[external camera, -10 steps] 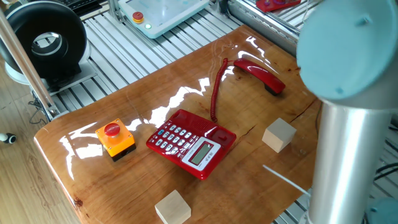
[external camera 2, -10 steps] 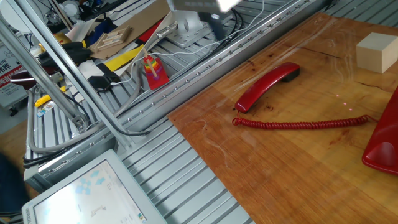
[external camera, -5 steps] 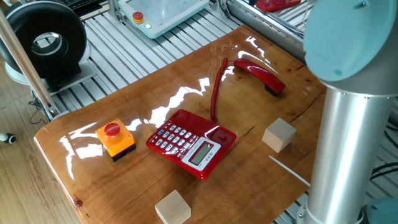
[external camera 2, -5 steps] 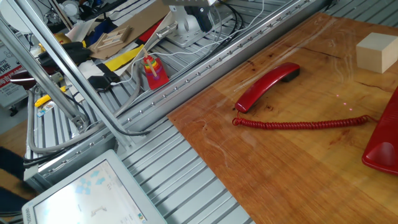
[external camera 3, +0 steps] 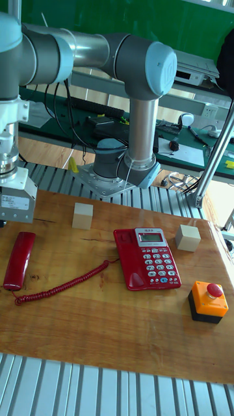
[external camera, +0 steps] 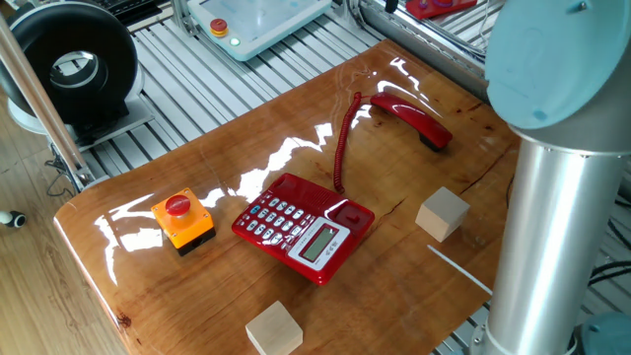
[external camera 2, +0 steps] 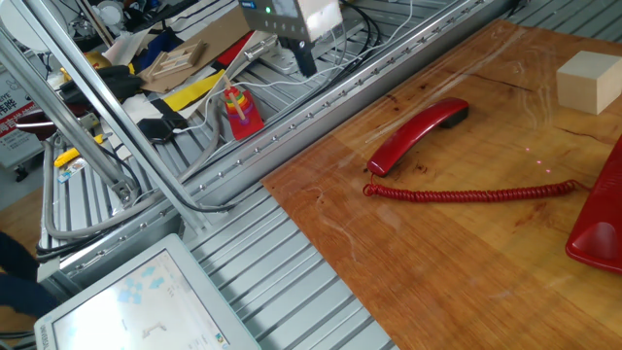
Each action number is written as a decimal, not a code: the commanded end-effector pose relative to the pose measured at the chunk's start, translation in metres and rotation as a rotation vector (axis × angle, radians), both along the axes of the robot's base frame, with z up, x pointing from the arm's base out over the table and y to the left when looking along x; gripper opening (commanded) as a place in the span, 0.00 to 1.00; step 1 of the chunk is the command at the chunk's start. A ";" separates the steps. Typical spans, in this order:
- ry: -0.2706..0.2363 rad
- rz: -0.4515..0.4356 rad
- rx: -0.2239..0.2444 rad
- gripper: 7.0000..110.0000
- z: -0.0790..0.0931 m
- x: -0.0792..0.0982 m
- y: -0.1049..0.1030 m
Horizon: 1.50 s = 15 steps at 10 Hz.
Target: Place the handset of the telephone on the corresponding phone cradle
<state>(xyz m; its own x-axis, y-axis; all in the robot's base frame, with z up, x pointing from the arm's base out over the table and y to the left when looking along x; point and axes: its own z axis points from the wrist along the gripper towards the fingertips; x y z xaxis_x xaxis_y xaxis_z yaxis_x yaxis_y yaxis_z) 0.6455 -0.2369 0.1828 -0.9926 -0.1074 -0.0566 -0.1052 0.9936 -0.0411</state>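
Tall fixed view: one handset, one telephone, two wooden blocks, one orange button box. Gripper jaws: can't tell.

A shiny brown wooden table sits on grey metal slats. A green wall stands behind. Light wood floor shows beside.

No text is showing legibly anywhere: the telephone keypad markings, its grey screen and the red-and-white sign are appearing too small to read.
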 end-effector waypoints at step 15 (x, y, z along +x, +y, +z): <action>-0.065 -0.053 0.032 0.00 0.098 -0.067 0.055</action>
